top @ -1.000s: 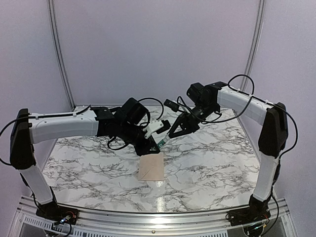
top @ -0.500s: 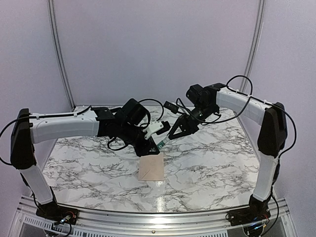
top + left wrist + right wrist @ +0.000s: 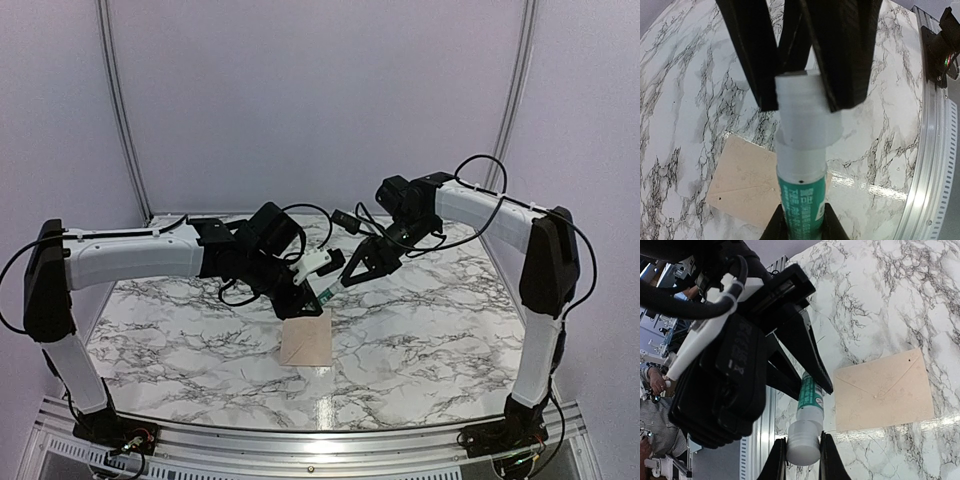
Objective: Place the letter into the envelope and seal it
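I see the white, grey-veined marble surface (image 3: 430, 320). The cream envelope (image 3: 306, 340) lies flat on it, lower centre of the top view, flap folded down.

The envelope (image 3: 745, 185) is partly hidden by the glue stick (image 3: 802, 160), whose label print cannot be read.

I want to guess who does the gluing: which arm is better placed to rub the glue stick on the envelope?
Probably the left. The left fingers grip the glue stick by its green tube, near the envelope. The right fingers pinch only the white cap.
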